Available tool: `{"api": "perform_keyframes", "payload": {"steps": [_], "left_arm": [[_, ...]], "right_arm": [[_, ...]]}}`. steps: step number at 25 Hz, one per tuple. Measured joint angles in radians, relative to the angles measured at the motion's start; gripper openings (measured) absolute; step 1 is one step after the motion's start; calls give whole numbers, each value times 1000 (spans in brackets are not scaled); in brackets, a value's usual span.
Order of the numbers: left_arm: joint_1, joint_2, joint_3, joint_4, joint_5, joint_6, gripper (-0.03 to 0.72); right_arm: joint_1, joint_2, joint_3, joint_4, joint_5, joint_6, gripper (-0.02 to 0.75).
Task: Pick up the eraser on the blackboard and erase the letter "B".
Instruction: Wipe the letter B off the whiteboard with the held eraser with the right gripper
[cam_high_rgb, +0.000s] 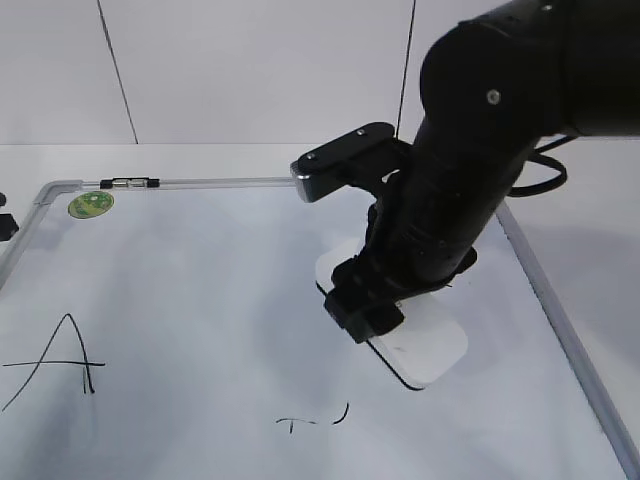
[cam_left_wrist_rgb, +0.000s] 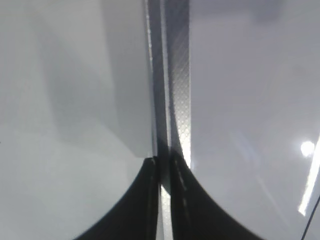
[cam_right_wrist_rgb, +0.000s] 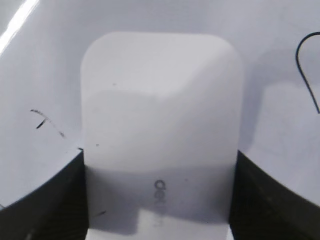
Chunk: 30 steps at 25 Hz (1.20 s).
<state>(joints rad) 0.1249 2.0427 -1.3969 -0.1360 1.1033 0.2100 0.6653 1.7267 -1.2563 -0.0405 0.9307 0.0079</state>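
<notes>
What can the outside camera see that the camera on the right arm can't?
Only the exterior view shows the letter A, the green sticker, the marker on the top frame and the board's grey edges.

Only the right wrist view shows the small grey lettering on the eraser and part of a curved black stroke.

Both show the right pincer gripping the white eraser on the blackboard, with leftover marks nearby.
</notes>
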Motion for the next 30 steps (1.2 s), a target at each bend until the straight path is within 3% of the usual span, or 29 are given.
{"api": "perform_keyframes", "payload": {"steps": [6, 14, 22, 30], "left_arm": [[0, 0, 0, 0, 2, 0, 13], [0, 0, 0, 0, 2, 0, 13], [0, 0, 0, 0, 5, 0, 13], [0, 0, 0, 2, 5, 0, 13]], "right_arm": [[96, -17, 42, 2, -79, -32, 519], [276, 142, 16, 15, -158, -36, 519], [295, 296, -153, 17, 26, -40, 519], [293, 335, -186, 21, 75, -15, 519]]}}
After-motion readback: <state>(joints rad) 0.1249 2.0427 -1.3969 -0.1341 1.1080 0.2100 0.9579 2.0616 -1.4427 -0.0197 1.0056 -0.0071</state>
